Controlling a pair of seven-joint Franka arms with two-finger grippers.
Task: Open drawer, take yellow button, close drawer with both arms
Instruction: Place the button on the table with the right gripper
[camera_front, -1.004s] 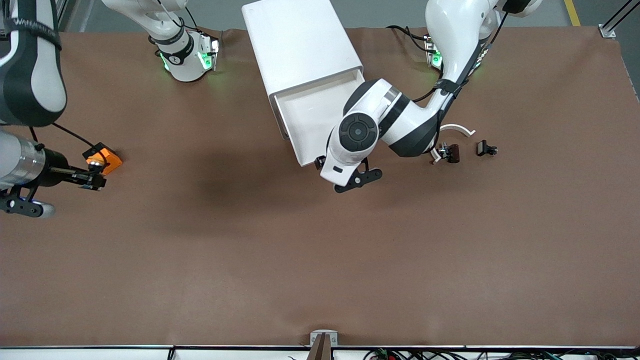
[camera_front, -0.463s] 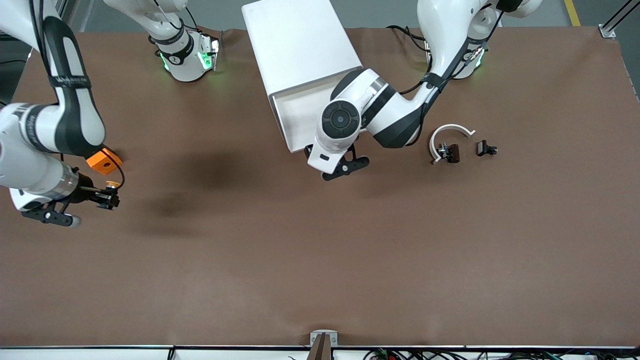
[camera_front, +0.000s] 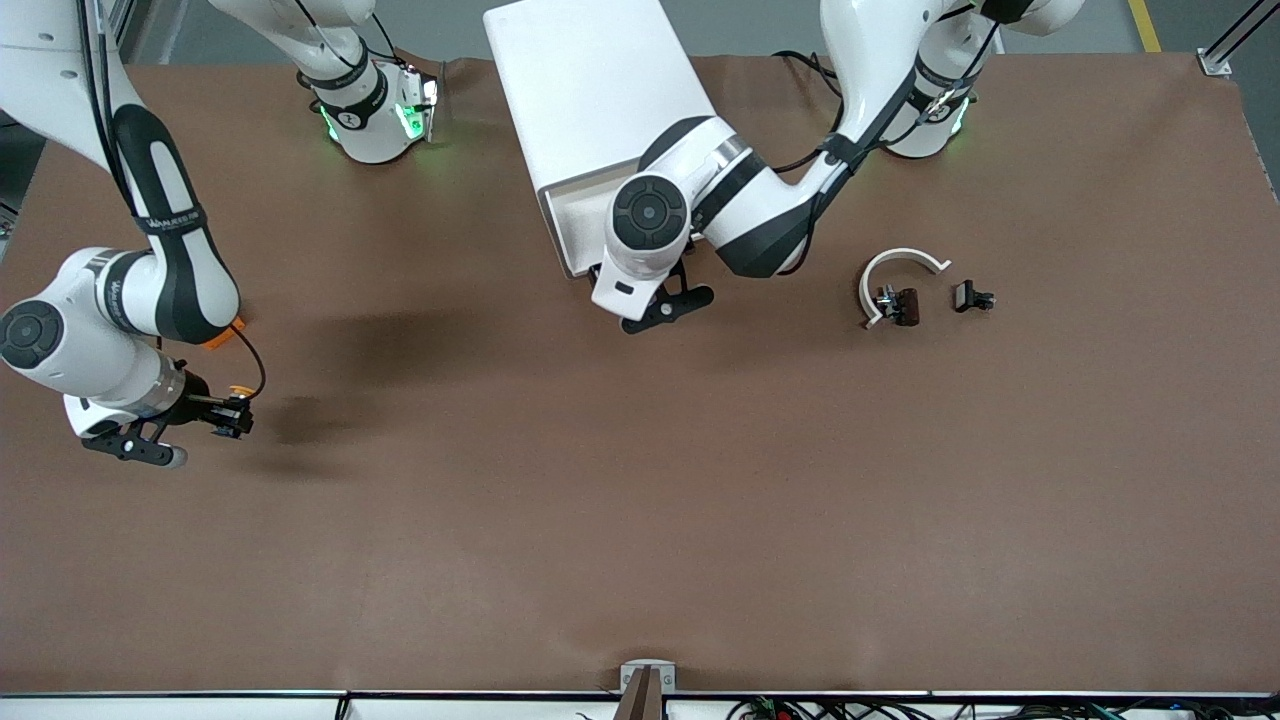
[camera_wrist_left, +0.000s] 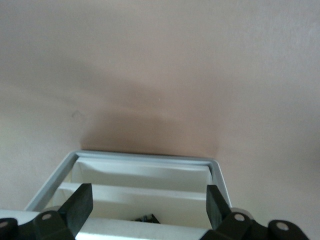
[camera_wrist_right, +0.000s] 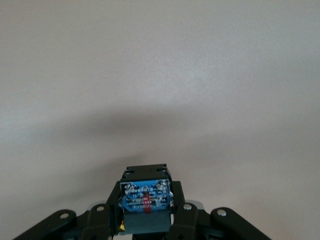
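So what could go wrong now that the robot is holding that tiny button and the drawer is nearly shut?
The button is pinched only at the tips of the right gripper above bare table, so it might slip and drop. The left gripper is open astride the drawer front; an off-centre push might jam it crooked in the cabinet.

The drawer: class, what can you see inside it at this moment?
The drawer shows white walls, a white divider and a small dark object, too hidden to identify. The open left gripper and the cabinet cover the rest.
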